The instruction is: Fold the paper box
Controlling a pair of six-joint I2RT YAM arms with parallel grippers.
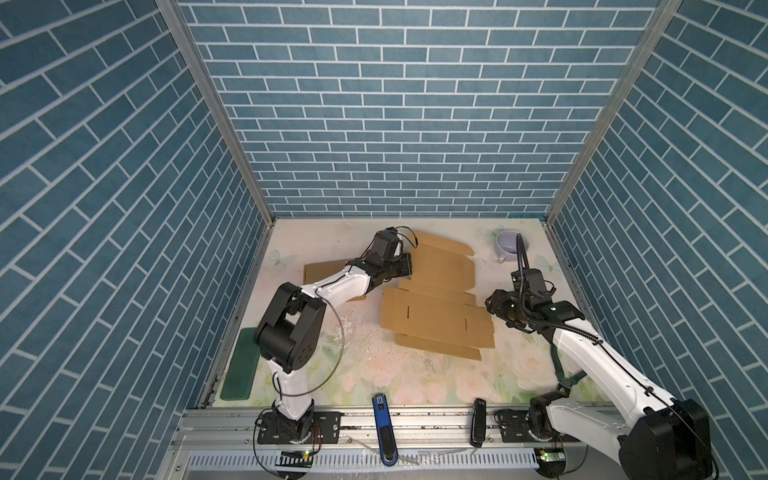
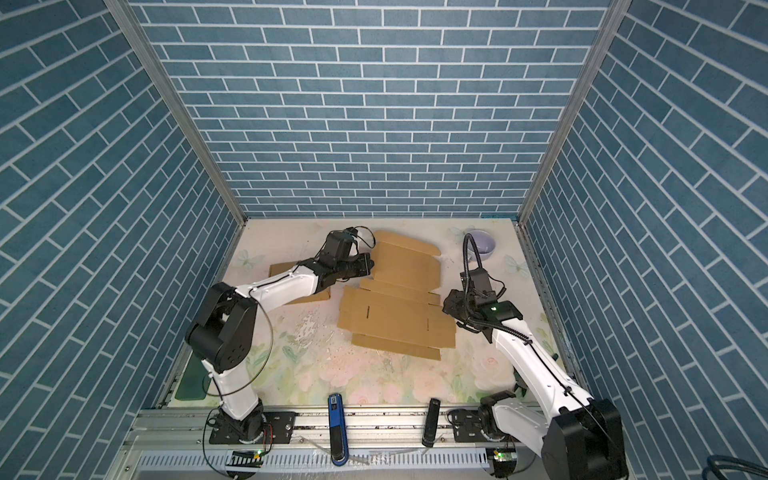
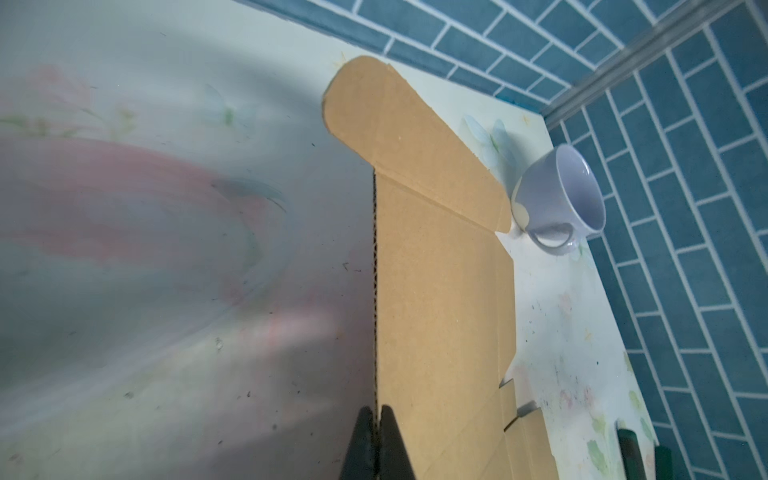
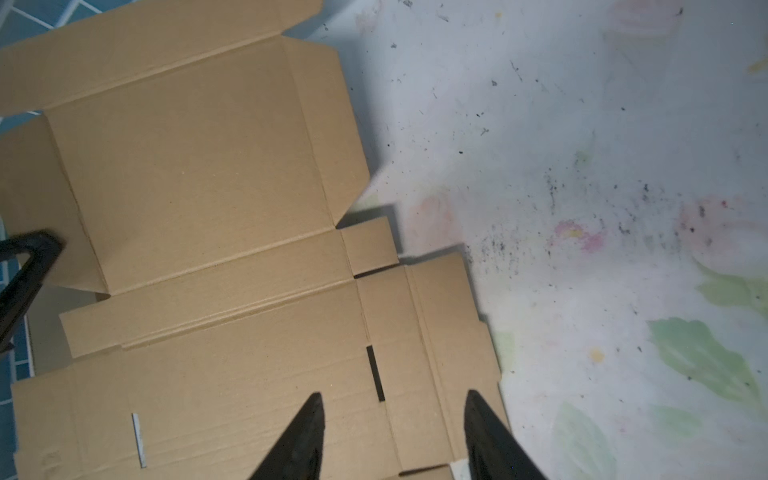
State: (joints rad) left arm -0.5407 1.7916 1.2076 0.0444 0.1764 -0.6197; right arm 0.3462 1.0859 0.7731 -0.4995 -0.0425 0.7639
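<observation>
Over on the far left, near the edge of the floral table, a green board lies flat, well clear of the action. Moving right, a second cardboard sheet sits partly under the left arm.

Next comes the left gripper, reaching across to the left edge of the far panel of the paper box. It is clamped tight. The left wrist view shows both black fingers pinching the corrugated edge of the paper box between them, with that panel running away from the gripper towards the far wall.

Centre stage in both top views, the paper box lies opened out on the table, unfolded. Its broad slotted panel is nearer, and its rounded tuck flap is at the far end.

On to the right side, where the right gripper sits at the right end of the near panel. In the right wrist view its fingers stand apart and grip nothing. One is over the slotted panel and the other is by the panel's right edge. Whether the tips touch the card cannot be told.

Far right, near the back corner, a pale mug stands upright, apart from the box and beyond the right gripper.
</observation>
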